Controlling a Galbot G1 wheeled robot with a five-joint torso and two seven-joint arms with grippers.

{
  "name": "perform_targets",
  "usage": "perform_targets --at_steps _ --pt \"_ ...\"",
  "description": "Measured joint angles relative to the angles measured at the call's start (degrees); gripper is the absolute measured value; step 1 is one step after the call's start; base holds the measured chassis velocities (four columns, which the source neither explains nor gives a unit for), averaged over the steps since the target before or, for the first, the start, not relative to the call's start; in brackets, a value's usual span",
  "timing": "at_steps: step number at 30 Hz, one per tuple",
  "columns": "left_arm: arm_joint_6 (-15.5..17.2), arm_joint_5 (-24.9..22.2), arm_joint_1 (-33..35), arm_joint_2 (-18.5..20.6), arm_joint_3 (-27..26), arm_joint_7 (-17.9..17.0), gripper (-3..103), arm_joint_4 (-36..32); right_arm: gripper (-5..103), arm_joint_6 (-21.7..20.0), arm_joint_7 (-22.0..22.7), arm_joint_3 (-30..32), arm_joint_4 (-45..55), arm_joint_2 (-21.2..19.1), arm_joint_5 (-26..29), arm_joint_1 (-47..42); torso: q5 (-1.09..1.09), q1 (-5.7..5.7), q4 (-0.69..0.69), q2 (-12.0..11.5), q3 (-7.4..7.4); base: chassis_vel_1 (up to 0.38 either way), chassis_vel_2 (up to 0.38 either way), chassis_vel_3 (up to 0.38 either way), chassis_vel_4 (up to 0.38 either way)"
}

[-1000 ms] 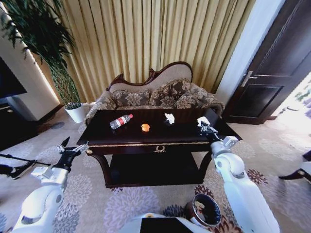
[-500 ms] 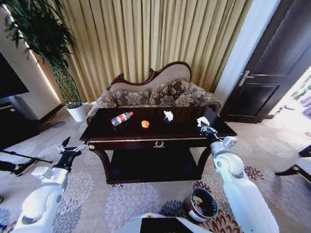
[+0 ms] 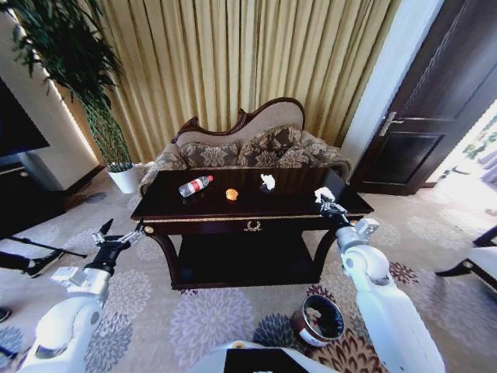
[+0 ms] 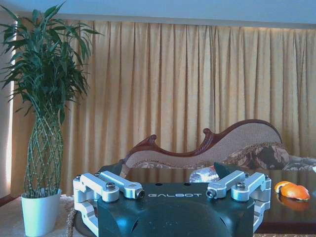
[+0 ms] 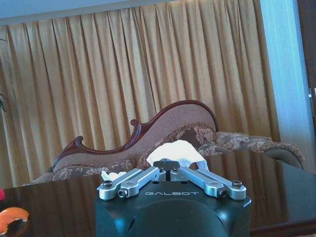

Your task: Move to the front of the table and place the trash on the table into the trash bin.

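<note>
All the other trash is on the table (image 3: pixel 202 210); bin (image 3: pixel 317 320) near right; left gripper (image 3: pixel 116 235) open and empty, right gripper (image 3: pixel 328 203) closed, holding a white tissue

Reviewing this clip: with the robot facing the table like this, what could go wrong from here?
1. The right claw sits at the table's front right edge beside a whitish lump; a careless move may knock it off.
2. The bottle lies on its side and may roll when touched.
3. The bin stands on the carpet by the right arm, where driving or swinging might tip it.
</note>
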Motion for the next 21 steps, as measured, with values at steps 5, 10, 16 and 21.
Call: perform_targets --at_steps 5,10,16,21 --pt "0.00 0.02 0.03 0.00 0.02 0.01 100 -0.02 0 0.11 0.00 0.04 -0.04 0.31 -0.04 -0.05 0.00 0.00 0.00 0.00 0.00 0.077 -0.096 -0.078 0.084" --pt "0.01 0.04 0.11 -0.08 0.02 0.05 100 -0.05 0 0.13 -0.01 0.01 -0.05 0.65 -0.20 -0.10 0.01 0.00 0.00 0.00 0.00 0.055 -0.062 -0.063 0.066" --pt "-0.04 0.09 0.29 -0.15 -0.08 0.10 100 -0.06 0 0.19 -0.04 -0.08 -0.09 0.85 -0.46 -0.20 0.00 0.01 0.01 -0.02 0.00 0.063 -0.071 -0.071 0.055" --pt "-0.06 0.09 0.30 -0.15 -0.11 0.12 100 -0.10 0 0.23 -0.04 -0.06 -0.11 0.88 -0.48 -0.21 0.00 0.00 0.00 -0.02 0.00 0.091 -0.097 -0.088 0.074"
